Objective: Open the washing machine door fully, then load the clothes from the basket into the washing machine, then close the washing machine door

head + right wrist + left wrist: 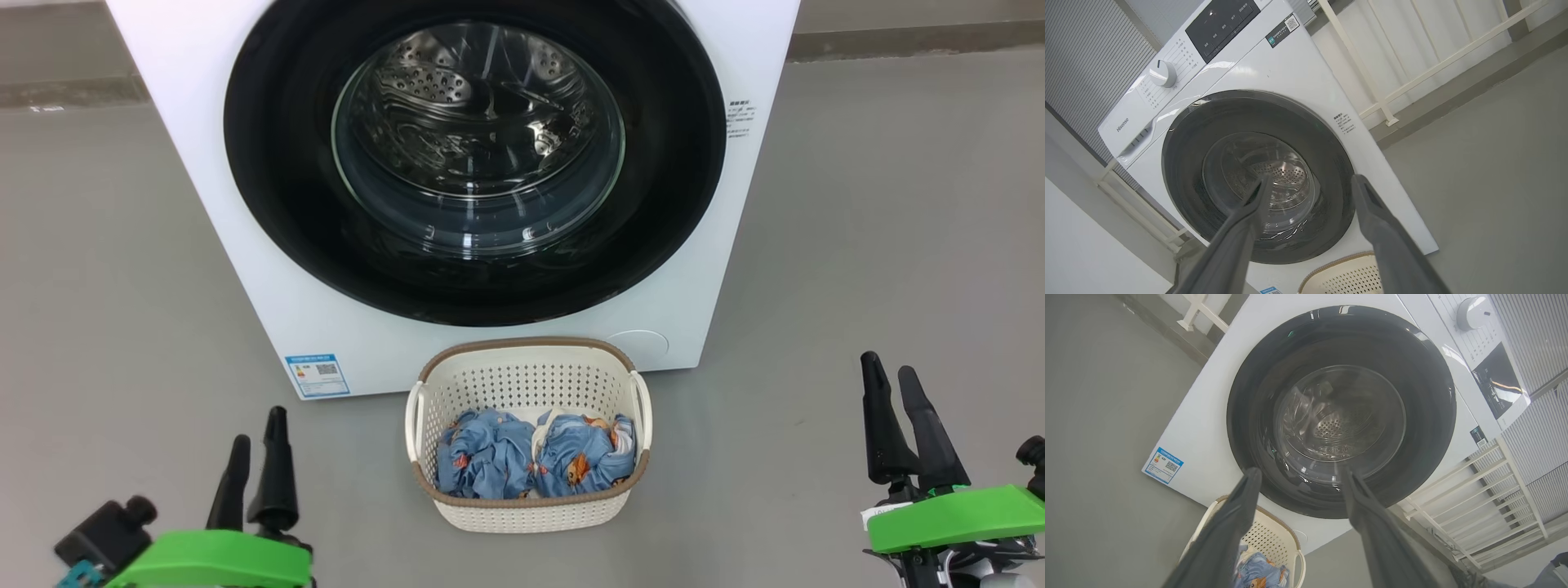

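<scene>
The white washing machine faces me, its round black-ringed door shut flat against the front, the steel drum visible through the glass. On the floor right before it stands the cream basket, holding two bundles of light blue printed clothes. My left gripper is open at the lower left, well left of the basket, and holds nothing. At the lower right my right gripper is open too and holds nothing. The left wrist view shows the door beyond my left gripper; the right wrist view shows the door beyond my right gripper.
Grey floor spreads on both sides of the machine. A blue label sits at its lower left front. The control panel with a white dial runs along the top. A white railing stands behind the machine.
</scene>
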Controlling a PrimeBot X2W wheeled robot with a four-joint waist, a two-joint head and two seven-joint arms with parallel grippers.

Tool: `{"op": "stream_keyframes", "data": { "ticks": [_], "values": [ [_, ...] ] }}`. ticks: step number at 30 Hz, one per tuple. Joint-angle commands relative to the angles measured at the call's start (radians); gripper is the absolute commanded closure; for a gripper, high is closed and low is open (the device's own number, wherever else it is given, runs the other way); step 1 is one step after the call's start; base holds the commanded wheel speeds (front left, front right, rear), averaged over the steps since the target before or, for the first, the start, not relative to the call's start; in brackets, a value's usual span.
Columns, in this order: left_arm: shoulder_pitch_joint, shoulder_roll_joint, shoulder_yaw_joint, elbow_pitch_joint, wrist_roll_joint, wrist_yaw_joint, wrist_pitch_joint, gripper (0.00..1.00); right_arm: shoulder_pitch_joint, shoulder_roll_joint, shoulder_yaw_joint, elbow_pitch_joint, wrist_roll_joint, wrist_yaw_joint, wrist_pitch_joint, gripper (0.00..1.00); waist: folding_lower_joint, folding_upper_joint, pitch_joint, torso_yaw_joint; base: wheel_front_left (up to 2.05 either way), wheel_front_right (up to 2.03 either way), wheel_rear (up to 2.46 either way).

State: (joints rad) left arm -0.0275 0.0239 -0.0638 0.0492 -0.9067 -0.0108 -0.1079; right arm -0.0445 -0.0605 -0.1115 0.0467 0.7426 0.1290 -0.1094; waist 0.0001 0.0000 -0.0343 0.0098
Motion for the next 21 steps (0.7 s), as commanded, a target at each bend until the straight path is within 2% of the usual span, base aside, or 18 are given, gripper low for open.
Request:
{"op": "stream_keyframes", "data": {
  "ticks": [1,6,14,18,21],
  "values": [
    [-0.043,0.018,0.007,-0.041,0.057,0.01,-0.015,0.0,-0.042,-0.005,0.017,-0.038,-0.035,0.001,-0.015,0.0,0.0,0.0,-0.001,0.001,0.0,0.0,0.0],
    [-0.039,0.019,-0.044,-0.05,0.204,0.045,-0.03,0.0,-0.037,0.001,0.007,-0.026,-0.105,0.001,-0.029,0.0,0.0,0.0,-0.007,0.003,0.0,0.0,0.0],
    [-0.039,0.02,-0.103,-0.06,0.37,0.078,-0.051,0.0,-0.034,0.005,-0.004,0.013,-0.237,0.001,-0.05,0.0,0.0,0.0,-0.009,0.002,0.0,0.0,0.0],
    [-0.04,0.021,-0.135,-0.038,0.484,0.123,-0.065,0.0,-0.037,0.008,-0.004,0.016,-0.326,0.001,-0.065,0.0,0.0,0.0,-0.009,0.001,0.0,0.0,0.0],
    [-0.043,0.022,-0.153,-0.021,0.53,0.139,-0.074,0.0,-0.035,0.009,-0.009,0.014,-0.373,0.001,-0.073,0.0,0.0,0.0,-0.008,0.0,0.0,0.0,0.0]
  ]
}}
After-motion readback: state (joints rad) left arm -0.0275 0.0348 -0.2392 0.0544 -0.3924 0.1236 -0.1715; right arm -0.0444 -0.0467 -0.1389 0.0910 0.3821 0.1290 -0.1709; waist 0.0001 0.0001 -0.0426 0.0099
